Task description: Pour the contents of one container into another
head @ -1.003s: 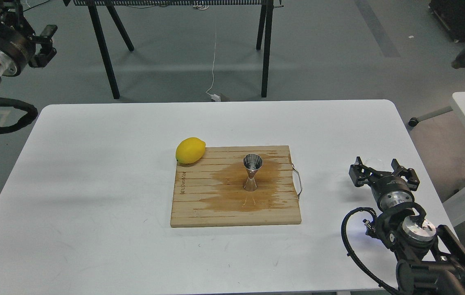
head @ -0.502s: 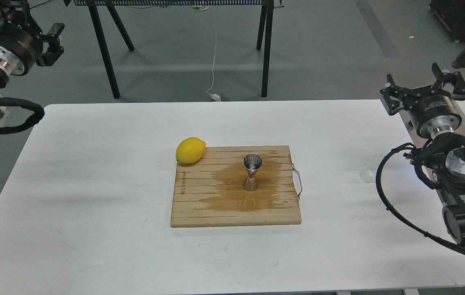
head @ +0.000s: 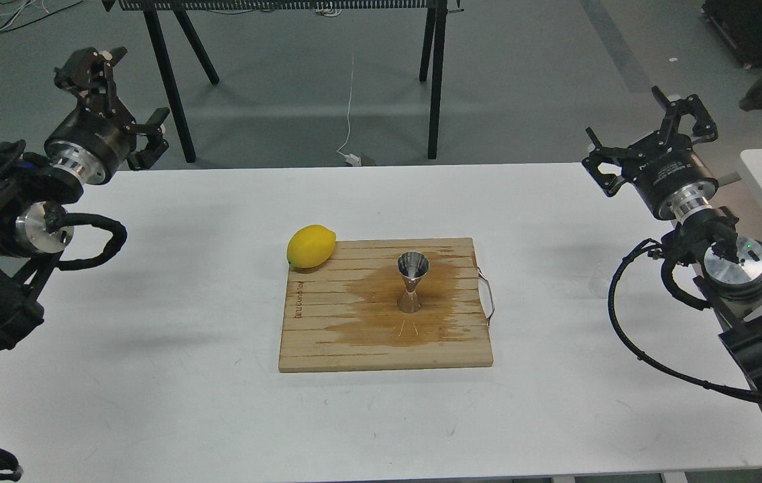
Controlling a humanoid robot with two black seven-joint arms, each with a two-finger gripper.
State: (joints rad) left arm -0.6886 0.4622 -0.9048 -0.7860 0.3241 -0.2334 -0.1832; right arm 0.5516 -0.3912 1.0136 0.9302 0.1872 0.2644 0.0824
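Small clear glass cup (head: 601, 285): faint, on the white table (head: 153, 376) near its right edge, well right of the wet-stained wooden cutting board (head: 327, 342) and empty-looking. Shiny steel hourglass jigger (head: 413, 282): upright mid-board on the dark stain, with the yellow lemon (head: 311, 246) at the board's far-left corner. Left gripper (head: 127, 100) and right gripper (head: 642, 131): raised at the table's far corners, jaws spread, holding nothing.

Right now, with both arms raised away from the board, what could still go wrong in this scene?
The clear glass cup sits near the table's right edge, partly behind the right arm's cable; a swing could knock it off. The jigger stands upright on its narrow base in a wet stain on the cutting board and might tip if bumped. The lemon could roll.
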